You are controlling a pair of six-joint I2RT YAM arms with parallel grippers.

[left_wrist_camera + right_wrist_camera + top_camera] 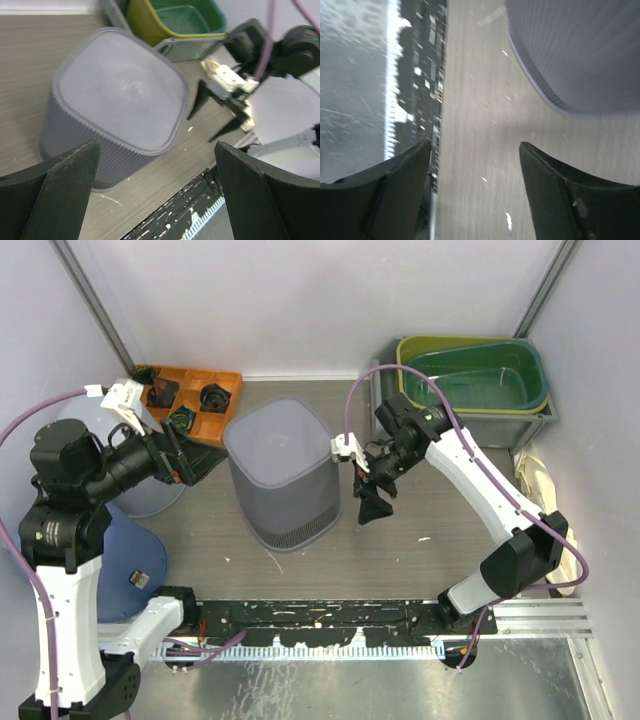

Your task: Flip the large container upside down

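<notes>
Two grippers are held open and empty. The container is stood between the left gripper and the right gripper, untouched.

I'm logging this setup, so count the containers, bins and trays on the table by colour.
Grey ribbed container: 1
Grey bin: 1
Yellow-green bin: 1
Green bin: 1
Blue tubs, one pale, one darker, both partly hidden by the left arm: 2
Orange tray: 1
Total: 7
</notes>
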